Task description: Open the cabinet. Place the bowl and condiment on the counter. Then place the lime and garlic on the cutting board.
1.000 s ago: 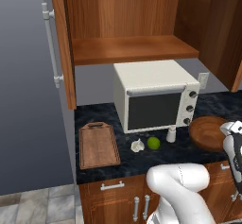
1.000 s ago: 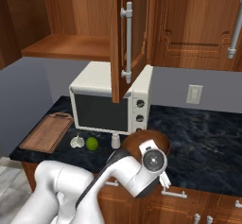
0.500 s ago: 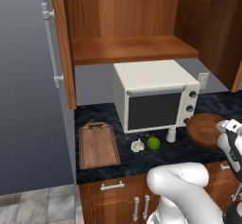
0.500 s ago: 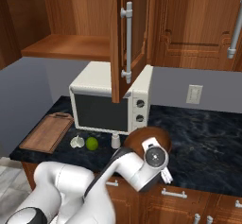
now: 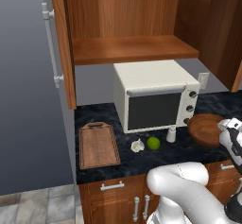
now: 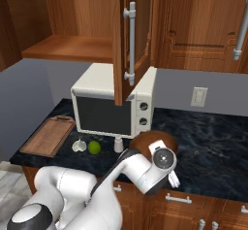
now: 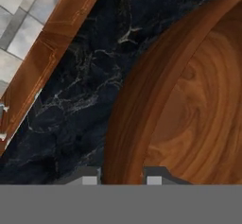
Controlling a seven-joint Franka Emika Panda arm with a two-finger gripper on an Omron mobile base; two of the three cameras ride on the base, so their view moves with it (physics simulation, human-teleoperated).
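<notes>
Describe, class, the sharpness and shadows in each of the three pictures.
Left base view: evenly lit, soft shadow beneath the cabinet shelf, no glare. Right base view: crisp edges, and the microwave window is flat dark without reflections. Hand view: the bowl rim sits so close that its wood grain looks smeared.

Jaws astride bowl (image 7: pixel 189 105) rim, over counter (image 7: pixel 80 95)
</notes>
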